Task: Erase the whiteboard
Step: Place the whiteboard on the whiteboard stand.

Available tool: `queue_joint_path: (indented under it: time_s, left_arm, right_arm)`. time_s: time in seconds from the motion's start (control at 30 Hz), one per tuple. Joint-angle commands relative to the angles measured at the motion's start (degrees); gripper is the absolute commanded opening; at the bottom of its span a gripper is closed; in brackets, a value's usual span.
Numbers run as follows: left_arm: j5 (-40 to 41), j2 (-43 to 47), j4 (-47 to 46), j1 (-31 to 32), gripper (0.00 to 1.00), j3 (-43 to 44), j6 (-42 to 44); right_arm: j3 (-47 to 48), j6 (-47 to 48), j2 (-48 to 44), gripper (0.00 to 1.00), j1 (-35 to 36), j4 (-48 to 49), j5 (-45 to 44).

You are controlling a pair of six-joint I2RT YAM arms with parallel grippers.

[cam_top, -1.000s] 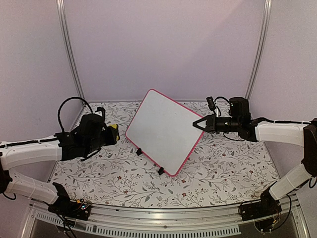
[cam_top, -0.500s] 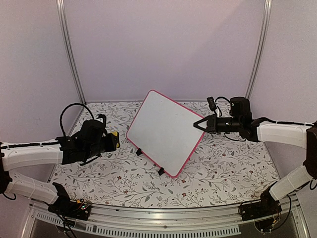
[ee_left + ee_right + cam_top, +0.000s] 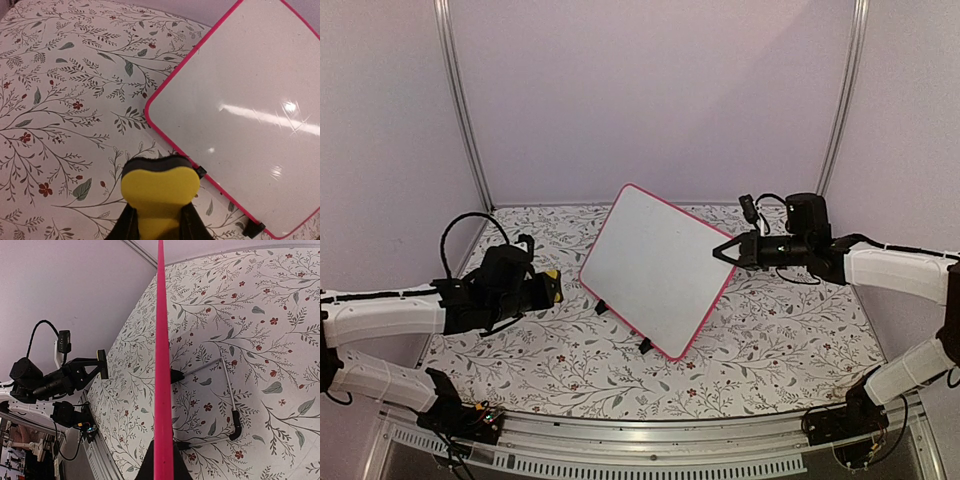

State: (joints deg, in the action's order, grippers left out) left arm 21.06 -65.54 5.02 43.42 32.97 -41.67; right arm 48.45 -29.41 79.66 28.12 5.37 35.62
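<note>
Left gripper (image 3: 544,290) drawn back, clamped on yellow eraser (image 3: 160,187), right gripper (image 3: 721,253) pinching whiteboard (image 3: 655,268) edge, fingertips hidden

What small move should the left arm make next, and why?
Probably lower the eraser to the table and release it. The whiteboard shows no writing, the left gripper holds the eraser clear of it, and the right gripper clamps its edge.
</note>
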Motion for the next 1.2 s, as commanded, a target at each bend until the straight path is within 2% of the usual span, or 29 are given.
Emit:
queue_joint_path:
  time_s: [0.0, 0.5, 0.7, 1.17]
  left_arm:
    - [-0.5, 1.3, -1.5, -0.7, 0.0, -0.8, -0.3]
    - [-0.6, 0.5, -1.8, -0.7, 0.0, -0.6, -0.4]
    - [-0.6, 0.4, -1.6, -0.7, 0.0, -0.5, -0.4]
    - [-0.2, 0.4, -1.4, -0.7, 0.0, -0.8, -0.6]
  right_arm:
    - [3.6, 0.7, -3.7, 0.0, 0.4, 4.7, 1.4]
    - [2.7, 0.2, -2.5, 0.0, 0.4, 4.2, 2.8]
    - [2.6, 0.5, -2.7, 0.11, 0.4, 4.1, 2.5]
    - [0.6, 1.3, -3.5, 0.24, 0.4, 3.3, 0.6]
